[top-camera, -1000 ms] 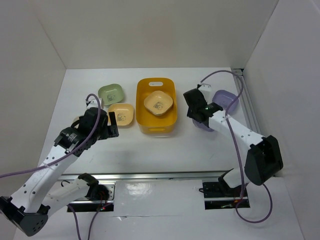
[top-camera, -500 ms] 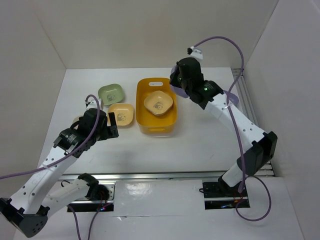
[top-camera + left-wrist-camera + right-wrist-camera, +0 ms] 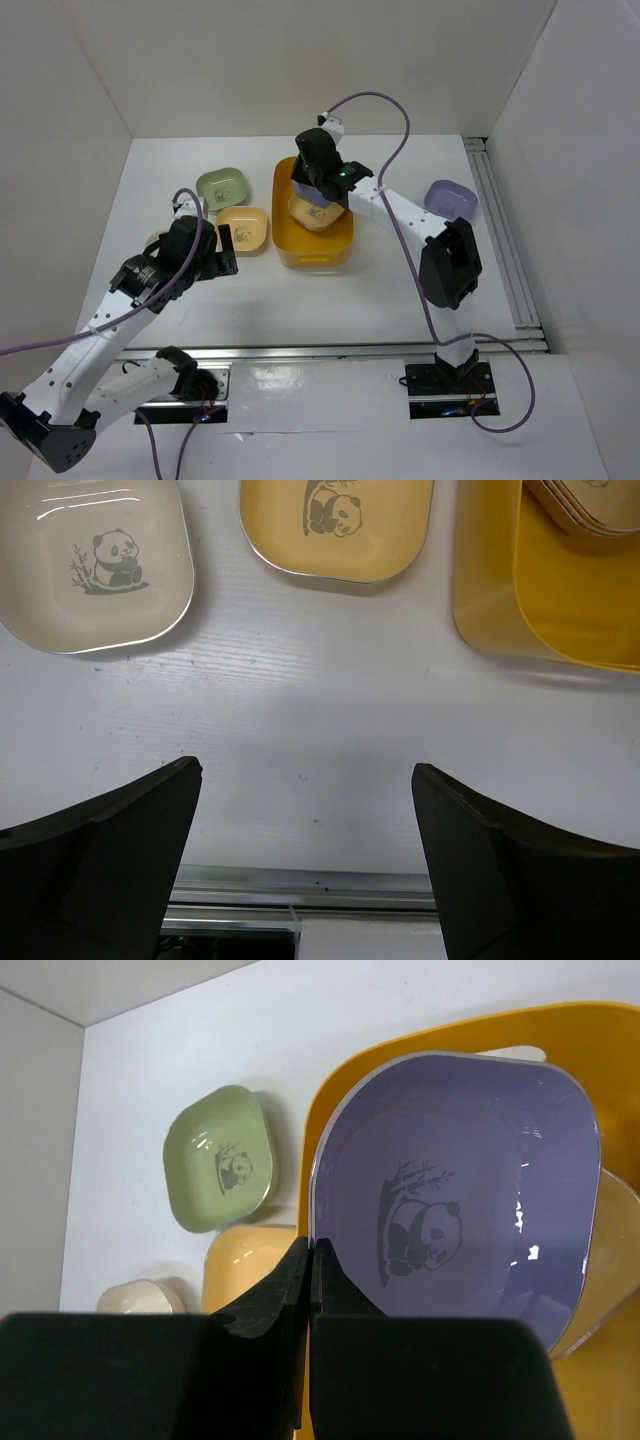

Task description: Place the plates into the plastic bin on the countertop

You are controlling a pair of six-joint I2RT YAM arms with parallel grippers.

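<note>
White countertop (image 3: 300,295), plastic bin (image 3: 282,225), loose plates (image 3: 243,228)

A robotics lab test cell: a flat white countertop (image 3: 330,300) boxed in by plain white walls (image 3: 300,70), with two cabled arms (image 3: 110,320) bolted to a metal rail (image 3: 330,350) at its near edge.

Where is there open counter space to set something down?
Bare countertop: the near strip between the plastic bin and the metal rail, and the gap between the bin and the lavender plate at right, under the right arm. Crowded: left of the bin, with the green plate, yellow plate, cream plate and the open left claw.
</note>
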